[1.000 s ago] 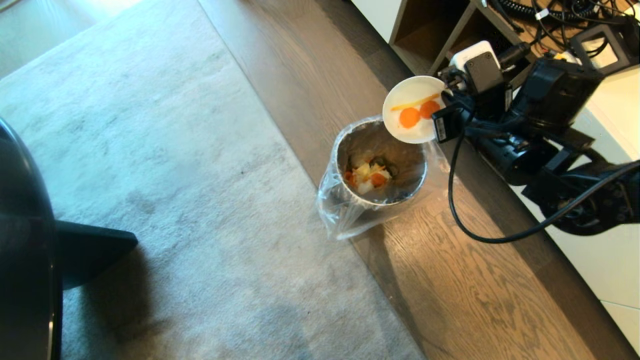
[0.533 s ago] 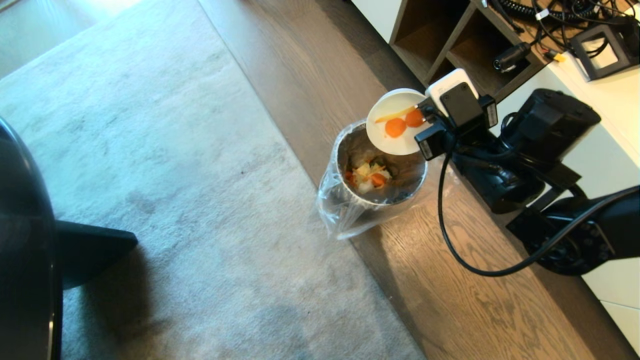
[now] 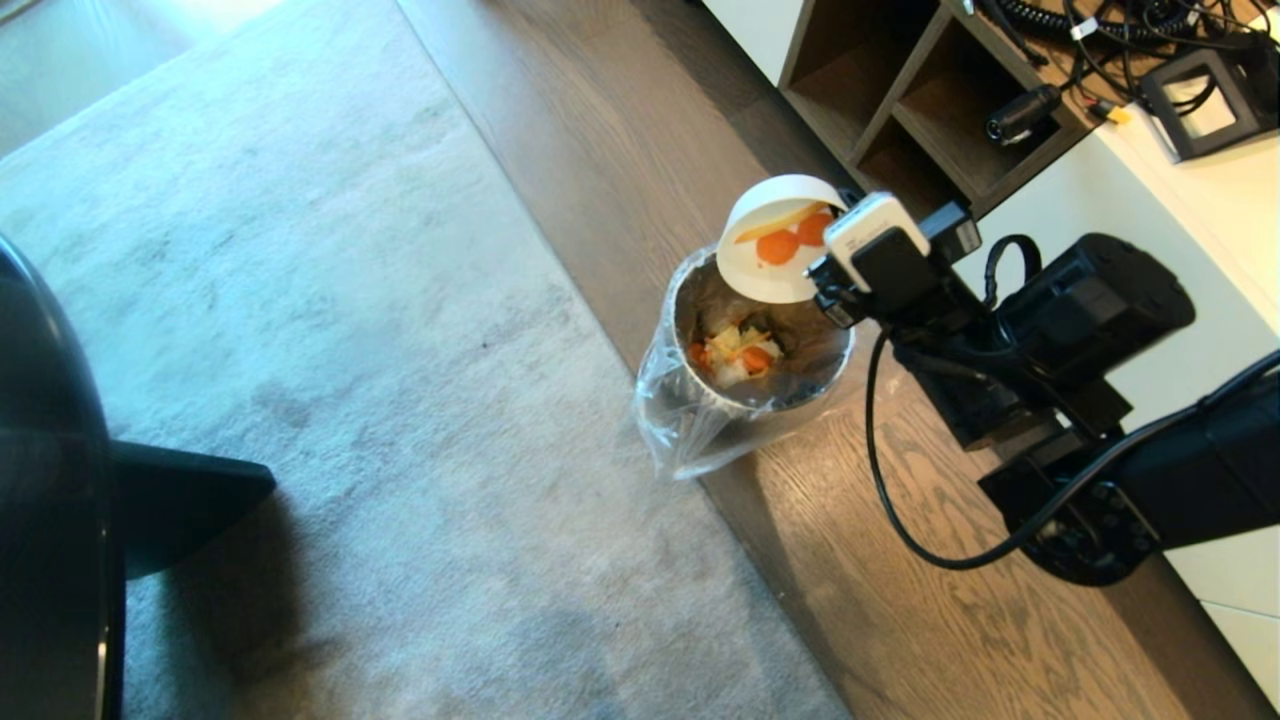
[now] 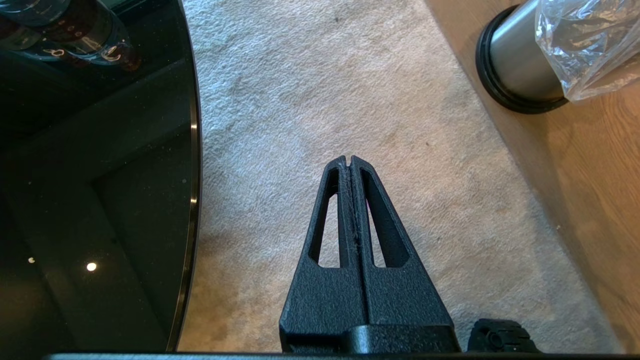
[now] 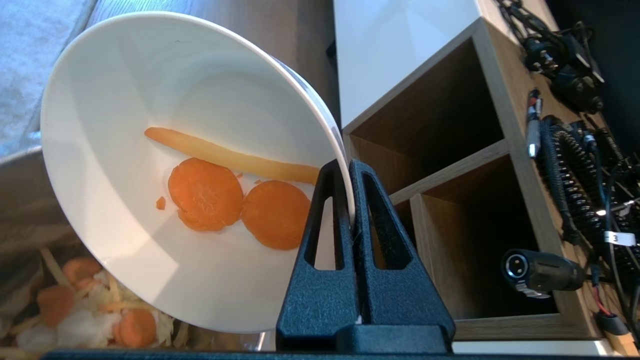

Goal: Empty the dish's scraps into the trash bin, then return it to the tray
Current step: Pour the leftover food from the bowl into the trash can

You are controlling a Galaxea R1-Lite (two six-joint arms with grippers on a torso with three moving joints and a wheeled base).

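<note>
Right gripper [image 3: 822, 262] is clamped on the rim of the dish [image 3: 770, 245], one finger inside the wall and one outside, seen clearly from the right wrist cam [image 5: 350, 167]. The dish is held in the air and tipped steeply, its open face turned toward the trash bin [image 3: 745, 395], low edge over the bin's far rim. The scraps [image 5: 235, 192] are all inside the dish: two orange slices side by side and touching, the thin yellow-orange strip lying just above them along the wall, plus one tiny orange crumb beside the slices. None of it is at the rim. The bin stands on the wood floor [image 3: 900, 560] right at the edge of the grey rug [image 3: 330, 330], clear plastic bag folded over its rim and hanging down the side; inside is a heap of orange, white and yellowish food waste. Left gripper [image 4: 351, 162] hangs idle above the rug with fingers pressed together and nothing between them; a glossy black round tabletop [image 4: 95, 175] is beside it, and the bin's dark base and metal wall [image 4: 520, 75] show on the wood well off to the side. Behind the dish is an open wooden shelf unit [image 3: 900, 90] with cables on top. Tray is not in any view.
</note>
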